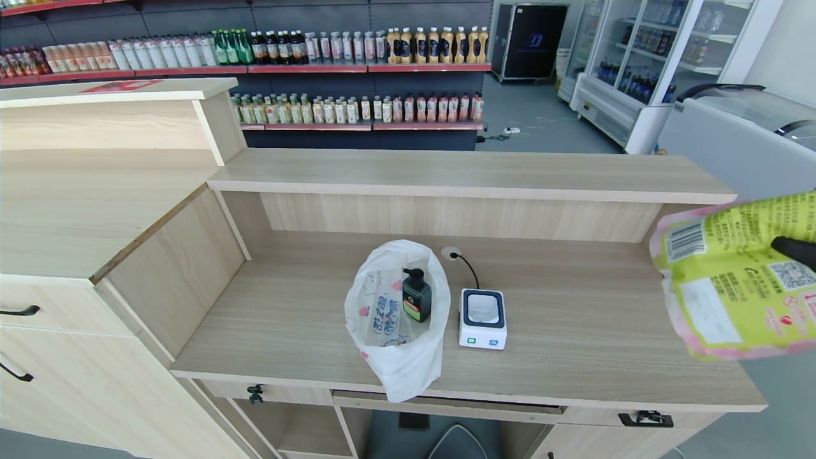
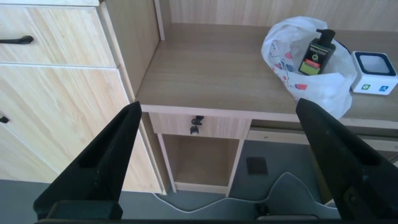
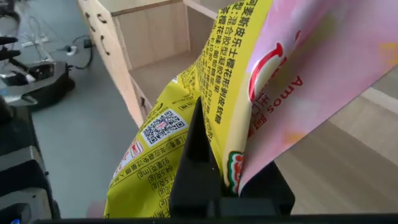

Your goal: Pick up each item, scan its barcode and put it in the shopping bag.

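The right gripper [image 1: 794,250] is clamped on a yellow-green and pink snack packet [image 1: 739,280], held in the air off the right end of the tabletop [image 1: 574,344], its barcode corner turned up and towards the middle. The left gripper [image 2: 214,155] is spread wide and holds nothing, well above tabletop height before the tabletop's left front, near a small drawer with a lock [image 2: 196,124]. The white shopping bag [image 1: 395,319] stands mid-tabletop with its mouth open and a dark pump bottle [image 1: 416,295] upright inside. Just beside it, on the side towards the packet, sits the white scanner [image 1: 482,317], window up, its black cable [image 1: 468,268] running back to a hole. A raised ledge [image 1: 472,172] backs the tabletop; a taller cabinet [image 1: 95,191] walls its left end; shelves of bottles [image 1: 357,57] stand beyond
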{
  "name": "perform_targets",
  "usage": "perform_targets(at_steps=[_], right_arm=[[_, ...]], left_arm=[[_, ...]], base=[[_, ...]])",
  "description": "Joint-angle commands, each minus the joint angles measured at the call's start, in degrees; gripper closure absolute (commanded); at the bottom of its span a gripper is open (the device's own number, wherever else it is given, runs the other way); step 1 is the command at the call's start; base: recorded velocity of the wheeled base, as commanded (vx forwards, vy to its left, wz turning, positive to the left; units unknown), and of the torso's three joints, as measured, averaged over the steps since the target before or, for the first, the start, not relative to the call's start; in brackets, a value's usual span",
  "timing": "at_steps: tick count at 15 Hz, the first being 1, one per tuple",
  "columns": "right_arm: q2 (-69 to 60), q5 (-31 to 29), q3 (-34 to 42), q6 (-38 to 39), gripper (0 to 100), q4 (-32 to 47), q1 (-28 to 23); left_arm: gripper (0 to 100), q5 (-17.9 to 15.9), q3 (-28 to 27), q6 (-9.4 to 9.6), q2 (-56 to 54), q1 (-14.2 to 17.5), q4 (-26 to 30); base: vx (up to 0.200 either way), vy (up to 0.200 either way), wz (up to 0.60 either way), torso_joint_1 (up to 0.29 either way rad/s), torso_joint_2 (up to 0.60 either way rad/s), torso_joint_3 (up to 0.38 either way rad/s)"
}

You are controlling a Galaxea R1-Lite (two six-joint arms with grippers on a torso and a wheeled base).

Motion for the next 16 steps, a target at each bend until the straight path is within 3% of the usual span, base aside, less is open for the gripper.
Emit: perform_targets(at_steps=[1, 2, 3, 4, 6, 13, 16], right_arm=[[-2.21, -24.09, -1.08, 0.73, 100, 11.31, 4.96], [-2.64, -34.46, -1.61, -2.7, 100, 18.34, 8.21], [-2.56, -35.08, -1.08, -6.48, 100, 19.57, 9.26], [-0.62, -36.04, 0.5, -22.04, 100, 21.15, 9.26], [3.42, -38.42, 0.5, -39.88, 100, 21.5, 9.0], [9.13, -39.12, -2.58, -66.42, 100, 21.77, 7.33], [14.05, -40.53, -3.19, -86.46, 100, 17.64, 7.5]], left_arm=[[0, 0.0, 0.0, 0.02, -0.02, 0.0, -0.01], [0, 0.0, 0.0, 0.02, -0.02, 0.0, -0.01], [0, 0.0, 0.0, 0.02, -0.02, 0.0, -0.01], [0, 0.0, 0.0, 0.02, -0.02, 0.0, -0.01], [0, 0.0, 0.0, 0.02, -0.02, 0.0, -0.01], [0, 0.0, 0.0, 0.02, -0.02, 0.0, -0.01], [0, 0.0, 0.0, 0.02, -0.02, 0.0, -0.01]], base=[[0.0, 0.0, 0.0, 0.0, 0.0, 0.0], [0.0, 0.0, 0.0, 0.0, 0.0, 0.0], [0.0, 0.0, 0.0, 0.0, 0.0, 0.0], [0.0, 0.0, 0.0, 0.0, 0.0, 0.0], [0.0, 0.0, 0.0, 0.0, 0.0, 0.0], [0.0, 0.0, 0.09, 0.0, 0.0, 0.001], [0.0, 0.0, 0.6, 0.006, 0.0, 0.004]])
